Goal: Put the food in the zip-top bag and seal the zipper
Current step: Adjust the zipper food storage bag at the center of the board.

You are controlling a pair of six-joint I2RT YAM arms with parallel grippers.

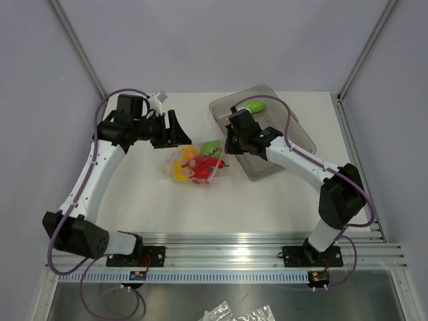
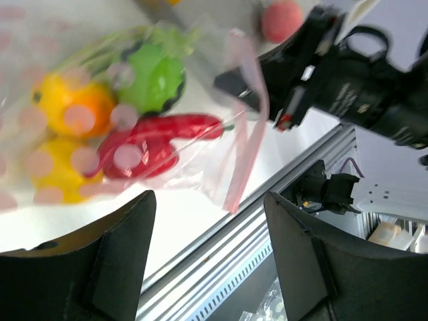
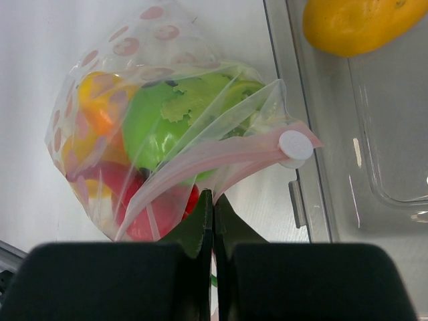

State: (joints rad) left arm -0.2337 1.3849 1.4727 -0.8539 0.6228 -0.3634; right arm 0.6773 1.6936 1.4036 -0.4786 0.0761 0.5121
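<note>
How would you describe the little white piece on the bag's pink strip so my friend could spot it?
Start at the white table, where a clear bag stuffed with toy food lies beside the grey tray. Follow the pink strip along the bag's mouth to its tray-side end, where the white piece sits. It is a round disc, unlike the pink dots printed on the bag.

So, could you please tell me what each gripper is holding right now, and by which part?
The right gripper is shut, seemingly pinching the zip-top bag at its mouth edge, just below the zipper. The left gripper is open, holding nothing.
</note>
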